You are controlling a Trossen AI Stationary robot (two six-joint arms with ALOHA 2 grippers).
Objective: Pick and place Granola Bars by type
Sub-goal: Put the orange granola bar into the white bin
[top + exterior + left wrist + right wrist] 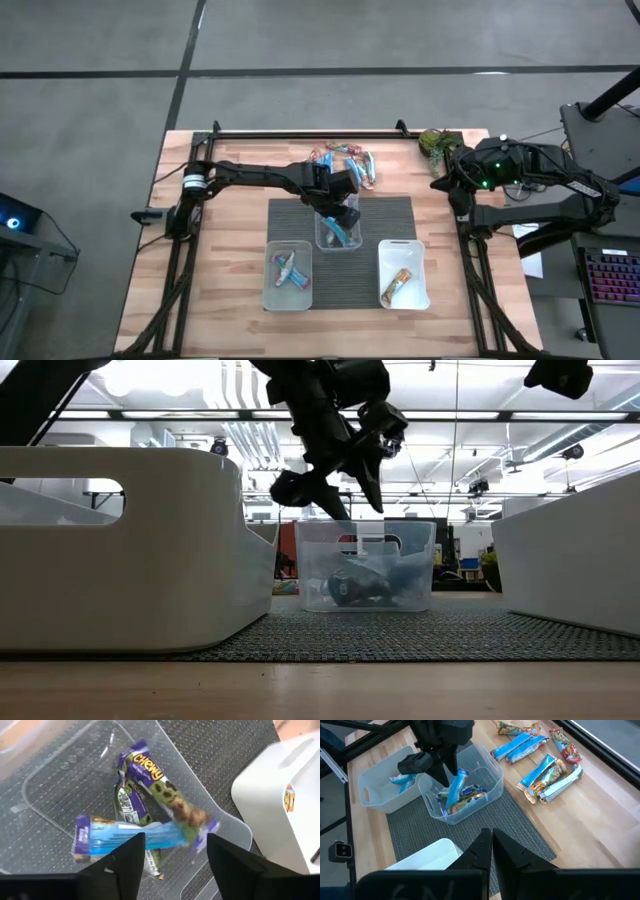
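Left gripper (344, 215), fingers parted and empty, above middle tub (338, 233); blue granola bar (132, 837) lies inside just below, long axis crosswise to fingers; right gripper (487, 845) shut, parked at three o'clock.

I count three tubs (403, 272) on the mat (395, 222), three bars (150, 795) lying in the middle tub (492, 775), and about seven loose bars (545, 770) on the counter (230, 240).
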